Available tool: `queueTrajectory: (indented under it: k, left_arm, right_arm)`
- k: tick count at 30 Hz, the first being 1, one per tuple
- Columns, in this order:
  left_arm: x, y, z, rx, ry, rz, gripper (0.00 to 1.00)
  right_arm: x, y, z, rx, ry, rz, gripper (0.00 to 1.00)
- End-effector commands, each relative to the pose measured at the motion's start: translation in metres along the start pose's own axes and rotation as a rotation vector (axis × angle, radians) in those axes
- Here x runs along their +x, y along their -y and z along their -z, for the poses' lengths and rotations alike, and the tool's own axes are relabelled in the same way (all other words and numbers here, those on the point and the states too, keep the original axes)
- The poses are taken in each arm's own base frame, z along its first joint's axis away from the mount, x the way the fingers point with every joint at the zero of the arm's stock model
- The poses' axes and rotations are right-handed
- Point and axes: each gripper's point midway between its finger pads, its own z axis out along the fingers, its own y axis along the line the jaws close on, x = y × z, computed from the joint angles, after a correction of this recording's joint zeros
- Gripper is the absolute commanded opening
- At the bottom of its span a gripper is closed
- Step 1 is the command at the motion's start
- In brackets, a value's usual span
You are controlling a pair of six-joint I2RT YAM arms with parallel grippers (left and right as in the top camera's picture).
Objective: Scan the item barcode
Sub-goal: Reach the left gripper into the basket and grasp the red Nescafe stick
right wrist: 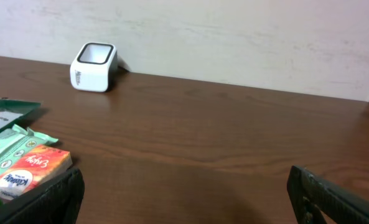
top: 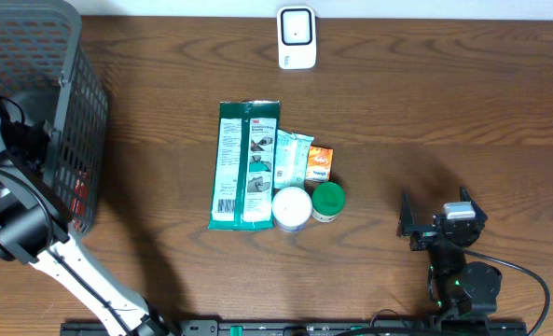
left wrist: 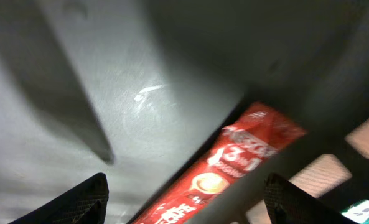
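Note:
My left arm reaches into the grey mesh basket (top: 43,84) at the table's left end. In the left wrist view a red coffee sachet (left wrist: 240,162) lies slanted on the basket floor. My left gripper (left wrist: 185,186) stands open above it, one fingertip on each side and neither touching it. The white barcode scanner (top: 296,37) stands at the far edge of the table, also in the right wrist view as the scanner (right wrist: 94,66). My right gripper (top: 433,207) rests near the front right, open and empty (right wrist: 184,180).
In the middle of the table lie a long green pack (top: 245,165), a pale green packet (top: 290,159), a small orange box (top: 321,163), a white-lidded jar (top: 292,207) and a green-lidded jar (top: 328,201). The basket's walls enclose my left gripper.

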Motion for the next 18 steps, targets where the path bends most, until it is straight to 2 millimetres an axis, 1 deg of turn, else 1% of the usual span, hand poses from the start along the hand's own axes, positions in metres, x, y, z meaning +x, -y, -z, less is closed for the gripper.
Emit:
queueTrajectory:
  k: [1,3,5,6,7,8,9,10,11,16,18]
  left_arm:
    - [0.009,-0.008,-0.016,-0.035,-0.056,0.025,0.79]
    - [0.012,-0.009,-0.024,-0.036,-0.068,0.026,0.79]
    - [0.013,-0.015,-0.029,-0.066,-0.074,0.034,0.78]
    - [0.013,-0.017,-0.030,-0.080,-0.073,0.045,0.75]
    - [0.011,-0.020,-0.030,-0.095,-0.065,0.059,0.71]
    - [0.008,-0.021,-0.029,-0.101,-0.054,0.066,0.64]
    - [0.005,-0.022,-0.027,-0.111,-0.040,0.079,0.54]
    - [0.001,-0.024,-0.024,-0.118,-0.021,0.089,0.47]
    - [-0.004,-0.024,-0.022,-0.121,-0.001,0.098,0.45]
    - [-0.030,-0.026,-0.001,-0.132,0.126,0.163,0.46]
    - [-0.038,-0.027,0.007,-0.134,0.170,0.183,0.53]
  right_arm:
    - [0.002,0.000,0.000,0.001,-0.005,-0.012,0.99]
    - [0.002,0.000,0.000,0.001,-0.005,-0.012,0.99]
    - [0.002,0.000,0.000,0.001,-0.005,-0.012,0.99]
    - [0.002,0.000,0.000,0.001,-0.005,-0.012,0.99]
    - [0.002,0.000,0.000,0.001,-0.005,-0.012,0.99]
    - [0.002,0.000,0.000,0.001,-0.005,-0.012,0.99]
    - [0.002,0.000,0.000,0.001,-0.005,-0.012,0.99]
    - [0.001,0.000,0.000,0.001,-0.005,-0.012,0.99]
    - [0.002,0.000,0.000,0.001,-0.005,-0.012,0.99]
    - [0.002,0.000,0.000,0.001,-0.005,-0.012,0.99]
    - [0.002,0.000,0.000,0.001,-0.005,-0.012,0.99]
